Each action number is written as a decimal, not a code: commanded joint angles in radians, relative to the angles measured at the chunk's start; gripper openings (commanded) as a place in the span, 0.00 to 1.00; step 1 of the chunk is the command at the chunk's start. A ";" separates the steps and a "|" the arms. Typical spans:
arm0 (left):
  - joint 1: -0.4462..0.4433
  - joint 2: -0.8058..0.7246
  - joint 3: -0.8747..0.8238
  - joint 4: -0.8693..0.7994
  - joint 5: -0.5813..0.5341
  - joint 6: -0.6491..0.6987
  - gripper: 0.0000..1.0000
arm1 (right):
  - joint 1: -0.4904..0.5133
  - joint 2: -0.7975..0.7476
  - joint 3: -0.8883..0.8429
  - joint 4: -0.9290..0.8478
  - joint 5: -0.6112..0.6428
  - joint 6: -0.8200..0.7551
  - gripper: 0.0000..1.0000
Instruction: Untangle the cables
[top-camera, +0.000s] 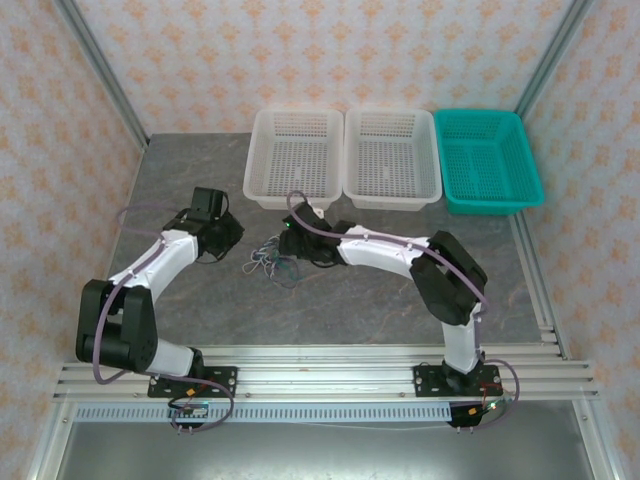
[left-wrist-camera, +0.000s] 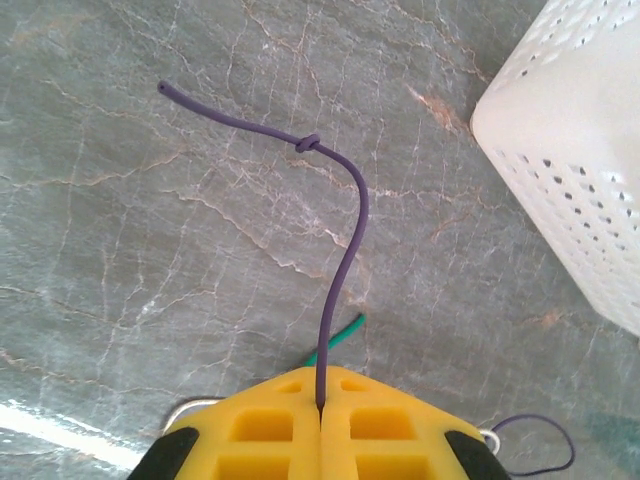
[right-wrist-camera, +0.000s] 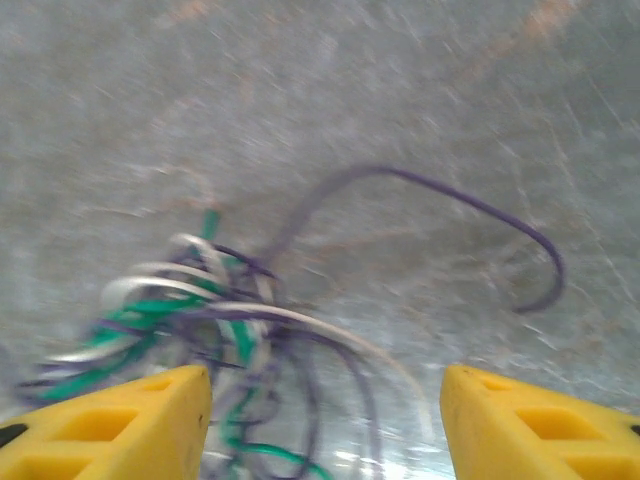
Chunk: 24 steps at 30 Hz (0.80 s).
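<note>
The purple cable (left-wrist-camera: 350, 200), running toward eleven o'clock, is clamped in the left gripper (left-wrist-camera: 320, 412); the right gripper (right-wrist-camera: 325, 420) is spread apart.

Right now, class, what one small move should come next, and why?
Probably close the right claw on the tangle. Its jaws stand apart with green, white and purple strands lying between them, while the left claw is shut on the purple cable. Pinning the bundle would likely let the left arm draw that cable free.
</note>
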 joint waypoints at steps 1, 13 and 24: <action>-0.004 -0.027 0.023 -0.075 0.007 0.075 0.00 | 0.004 -0.043 -0.093 0.105 -0.014 -0.164 0.60; -0.054 -0.078 0.052 -0.104 0.011 0.158 0.00 | 0.004 -0.036 -0.133 0.286 -0.044 -0.141 0.80; -0.056 -0.076 0.055 -0.124 0.010 0.177 0.00 | 0.004 0.065 -0.106 0.482 -0.033 -0.329 0.60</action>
